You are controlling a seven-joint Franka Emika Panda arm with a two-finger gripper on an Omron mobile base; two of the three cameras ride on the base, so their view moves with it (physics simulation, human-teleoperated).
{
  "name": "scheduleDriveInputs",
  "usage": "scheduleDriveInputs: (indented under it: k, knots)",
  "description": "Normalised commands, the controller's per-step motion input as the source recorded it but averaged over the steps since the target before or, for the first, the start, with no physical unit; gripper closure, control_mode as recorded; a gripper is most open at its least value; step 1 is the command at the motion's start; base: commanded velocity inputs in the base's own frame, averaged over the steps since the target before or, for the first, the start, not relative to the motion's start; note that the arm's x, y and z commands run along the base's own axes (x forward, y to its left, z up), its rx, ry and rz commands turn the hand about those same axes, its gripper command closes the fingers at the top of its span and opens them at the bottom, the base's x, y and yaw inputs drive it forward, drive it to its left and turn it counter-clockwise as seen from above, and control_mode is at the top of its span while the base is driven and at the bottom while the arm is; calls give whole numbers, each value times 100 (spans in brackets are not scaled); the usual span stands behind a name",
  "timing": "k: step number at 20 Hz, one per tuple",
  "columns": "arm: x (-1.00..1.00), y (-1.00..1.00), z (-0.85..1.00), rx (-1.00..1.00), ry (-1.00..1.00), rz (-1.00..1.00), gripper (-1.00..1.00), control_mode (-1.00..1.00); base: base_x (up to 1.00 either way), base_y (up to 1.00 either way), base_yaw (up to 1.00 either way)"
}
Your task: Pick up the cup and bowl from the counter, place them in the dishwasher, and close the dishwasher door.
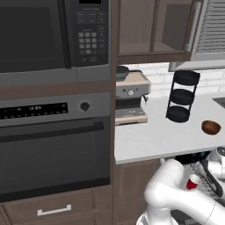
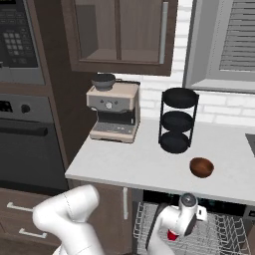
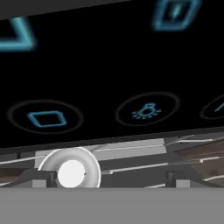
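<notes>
Base views flank counter (image 1: pixel 149 136), hand view close on dishwasher (image 3: pixel 109 65)

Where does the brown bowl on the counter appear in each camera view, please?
Left base view: bowl at the right edge, on the counter.
Right base view: lower right of centre, near the counter's front edge.
Hand view: I cannot find it.
Shared landmark: the black three-tier rack just behind it.

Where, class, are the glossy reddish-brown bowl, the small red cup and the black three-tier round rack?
Glossy reddish-brown bowl (image 2: pixel 201 167), right base view, its hollow centre.
Small red cup (image 1: pixel 192 183), left base view, its red side.
Black three-tier round rack (image 2: pixel 178 120), right base view, middle tier.
</notes>
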Motion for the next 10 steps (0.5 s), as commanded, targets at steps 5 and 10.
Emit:
scheduleDriveInputs:
  k: [5, 10]
  knots:
    - [-15, -20, 83, 0, 0, -10, -100, -100, 0, 0, 0]
    - [-8, -11, 97, 0, 0, -16, -100, -100, 0, 0, 0]
